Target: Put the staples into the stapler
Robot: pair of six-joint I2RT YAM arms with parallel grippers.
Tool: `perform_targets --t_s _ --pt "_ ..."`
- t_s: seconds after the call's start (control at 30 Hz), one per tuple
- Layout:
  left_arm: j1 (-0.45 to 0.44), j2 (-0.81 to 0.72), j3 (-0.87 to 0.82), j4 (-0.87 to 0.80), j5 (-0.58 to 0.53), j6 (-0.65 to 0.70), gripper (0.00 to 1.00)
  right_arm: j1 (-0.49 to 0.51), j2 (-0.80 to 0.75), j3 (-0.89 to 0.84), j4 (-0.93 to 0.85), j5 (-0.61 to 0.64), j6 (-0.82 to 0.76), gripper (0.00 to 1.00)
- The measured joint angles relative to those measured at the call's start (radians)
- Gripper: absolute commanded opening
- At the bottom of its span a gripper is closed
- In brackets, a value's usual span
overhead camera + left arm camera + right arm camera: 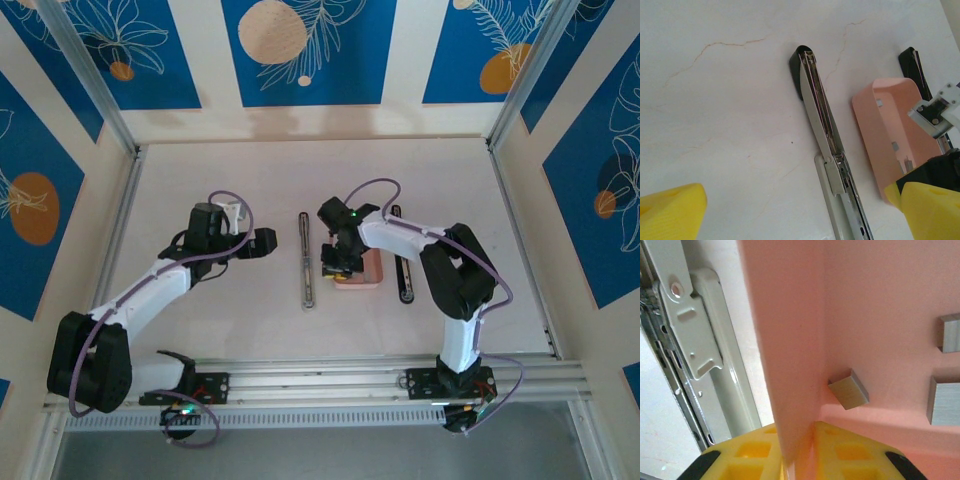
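While the left pincer (266, 243) hangs wide open over the counter (220, 180), its yellow fingers (670, 212) spread far apart and gripping nothing, the right pincer (796, 445) is clamped narrow on the pink tray (790, 330), one finger outside the wall nearest the stapler (820, 115), one inside, wall squeezed between them. Staples (849, 389) now: several little grey strips lying loose on the tray floor, the nearest just beside the inner finger, none of them in the grip. And the stapler lies flat and opened out along the middle of the counter, black tip toward the back wall (310, 125), silver rail running toward the near edge, open pincer on its left, tray on its right. Tight on that side: only a thin strip of bare counter separates the rail from the tray wall. Room elsewhere, though: a broad bare stretch from the stapler's tip up to the back wall, and open surface on the far-left side out to the metal frame (118, 240) at the counter's edge
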Motion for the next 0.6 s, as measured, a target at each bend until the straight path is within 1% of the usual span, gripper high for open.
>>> perform_targets --t_s 0.07,0.2,0.23,0.43,0.6 --pt "0.0 -0.003 -0.005 0.002 0.0 0.0 0.99 0.008 -0.002 0.0 -0.01 0.006 -0.006 0.29" --pt "0.0 -0.011 -0.02 0.008 0.0 -0.005 0.99 0.025 -0.023 0.0 -0.04 0.025 -0.017 0.4" --pt "0.0 -0.013 -0.025 0.01 0.001 -0.008 0.99 0.032 -0.034 0.0 -0.048 0.034 -0.019 0.42" --pt "0.0 -0.015 -0.051 0.011 0.018 -0.04 1.0 0.088 -0.092 0.045 -0.099 0.086 -0.014 0.42" --pt "0.0 -0.015 -0.055 0.014 0.037 -0.06 0.99 0.109 -0.123 0.066 -0.107 0.098 -0.002 0.43"
